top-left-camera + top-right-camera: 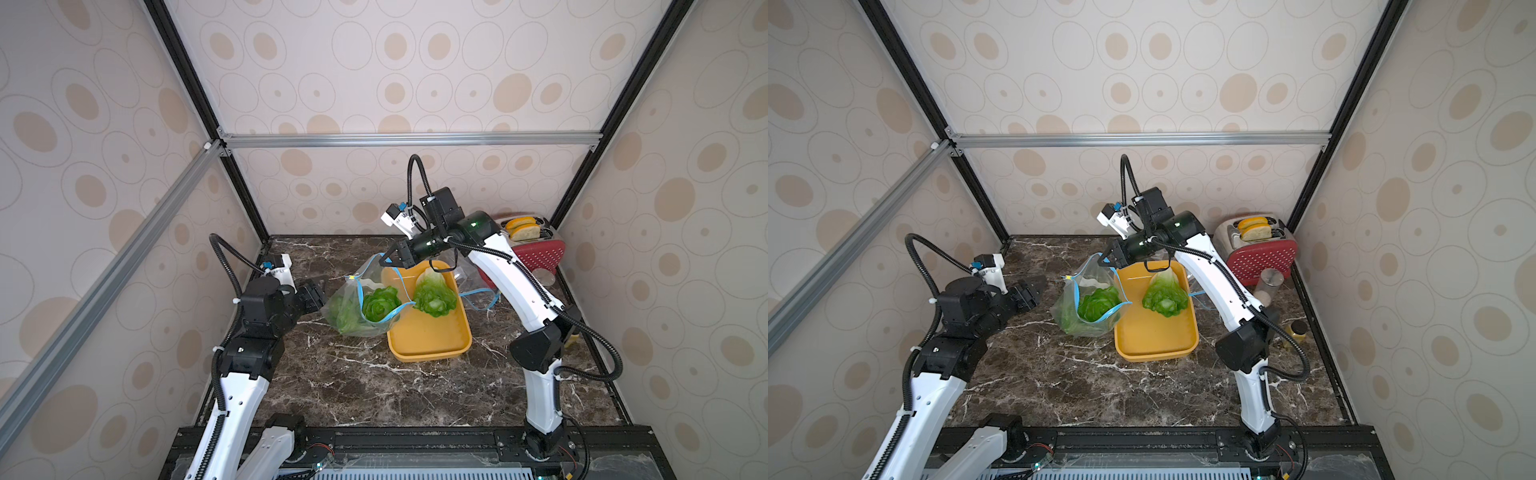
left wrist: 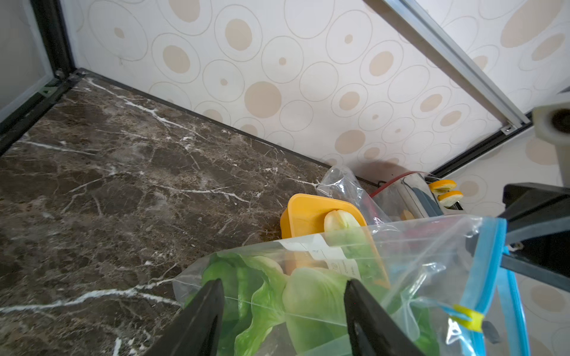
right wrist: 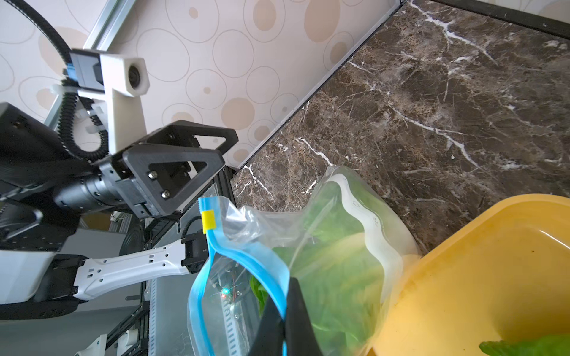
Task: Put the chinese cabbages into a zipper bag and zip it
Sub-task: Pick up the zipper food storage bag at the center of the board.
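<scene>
Checking grips: right gripper (image 1: 390,261) pinched shut on the blue zip rim (image 1: 360,301) of the clear plastic zipper bag (image 1: 337,309), mouth held up; left gripper (image 1: 322,293) jaws apart, empty, just beside bag. (Insp. A)

Cabbages, pls? (Insp. B)

We count two crinkled green chinese cabbages (image 1: 379,308) in bag; third cabbage (image 1: 434,293) lies in the yellow plastic tray (image 1: 428,340). We judge it light, soft-leaved, bruisable: take it across the firmer white base, gentle squeeze. (Insp. A)

Agreed; bag film looks slick, floppy. (Insp. B)
</scene>
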`<act>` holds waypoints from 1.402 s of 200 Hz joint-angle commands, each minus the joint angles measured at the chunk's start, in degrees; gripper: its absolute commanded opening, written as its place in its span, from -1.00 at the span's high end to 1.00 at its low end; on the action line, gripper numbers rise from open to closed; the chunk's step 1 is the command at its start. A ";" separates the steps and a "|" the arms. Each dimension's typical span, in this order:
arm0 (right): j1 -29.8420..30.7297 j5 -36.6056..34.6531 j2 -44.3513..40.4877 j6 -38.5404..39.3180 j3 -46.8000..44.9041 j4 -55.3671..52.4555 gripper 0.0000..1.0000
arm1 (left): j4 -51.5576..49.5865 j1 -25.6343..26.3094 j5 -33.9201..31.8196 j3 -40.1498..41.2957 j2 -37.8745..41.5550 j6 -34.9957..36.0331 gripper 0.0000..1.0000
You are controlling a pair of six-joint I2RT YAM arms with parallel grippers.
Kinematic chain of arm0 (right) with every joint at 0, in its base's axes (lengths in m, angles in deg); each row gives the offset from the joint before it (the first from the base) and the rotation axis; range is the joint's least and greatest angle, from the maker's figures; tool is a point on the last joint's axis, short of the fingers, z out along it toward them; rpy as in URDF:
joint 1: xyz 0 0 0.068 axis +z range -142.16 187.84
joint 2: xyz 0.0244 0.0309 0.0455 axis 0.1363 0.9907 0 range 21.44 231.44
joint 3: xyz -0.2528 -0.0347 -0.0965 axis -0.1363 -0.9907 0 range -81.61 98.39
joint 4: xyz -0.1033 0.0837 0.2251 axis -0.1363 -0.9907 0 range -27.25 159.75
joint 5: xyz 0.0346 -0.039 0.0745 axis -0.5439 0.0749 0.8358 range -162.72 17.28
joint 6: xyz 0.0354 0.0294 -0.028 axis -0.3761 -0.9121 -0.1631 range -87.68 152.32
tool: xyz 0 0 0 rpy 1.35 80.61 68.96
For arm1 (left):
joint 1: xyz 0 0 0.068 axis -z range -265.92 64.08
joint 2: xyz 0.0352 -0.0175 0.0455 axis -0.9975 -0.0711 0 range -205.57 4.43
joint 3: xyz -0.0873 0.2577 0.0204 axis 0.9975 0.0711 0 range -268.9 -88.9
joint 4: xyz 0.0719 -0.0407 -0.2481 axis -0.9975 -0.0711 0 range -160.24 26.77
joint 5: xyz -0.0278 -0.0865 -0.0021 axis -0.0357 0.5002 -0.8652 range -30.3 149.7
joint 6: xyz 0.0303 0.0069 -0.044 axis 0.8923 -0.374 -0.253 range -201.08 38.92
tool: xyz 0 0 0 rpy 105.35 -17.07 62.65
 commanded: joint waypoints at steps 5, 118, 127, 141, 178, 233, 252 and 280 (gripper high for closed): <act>-0.81 4.45 1.55 2.79 1.99 -0.25 1.00 | 10.81 1.15 7.31 2.19 0.12 3.80 -0.23; -3.36 10.68 6.01 3.46 6.59 -0.93 1.00 | 2.53 5.04 16.49 -1.40 -3.98 29.53 -0.29; -3.32 10.89 6.16 3.73 6.55 -1.13 1.00 | 4.22 4.74 16.20 -0.28 -4.01 31.29 -0.34; -3.32 11.53 6.49 3.81 6.55 -1.34 1.00 | 5.94 3.04 19.89 -0.03 -5.63 33.36 -0.37; -3.32 11.11 6.17 4.87 6.49 -2.59 1.00 | 4.78 -0.47 31.43 -4.55 -11.81 36.64 -0.30; -3.30 11.25 6.72 5.51 6.55 -3.02 1.00 | -2.60 -1.50 37.13 -12.19 -17.50 45.45 -0.01; -3.34 10.94 6.61 5.51 6.64 -2.68 1.00 | -4.85 -1.69 39.06 -13.80 -18.56 47.38 0.07; -3.50 10.69 6.61 5.47 6.77 -2.41 1.00 | -7.23 -1.95 39.13 -14.27 -19.87 49.37 0.30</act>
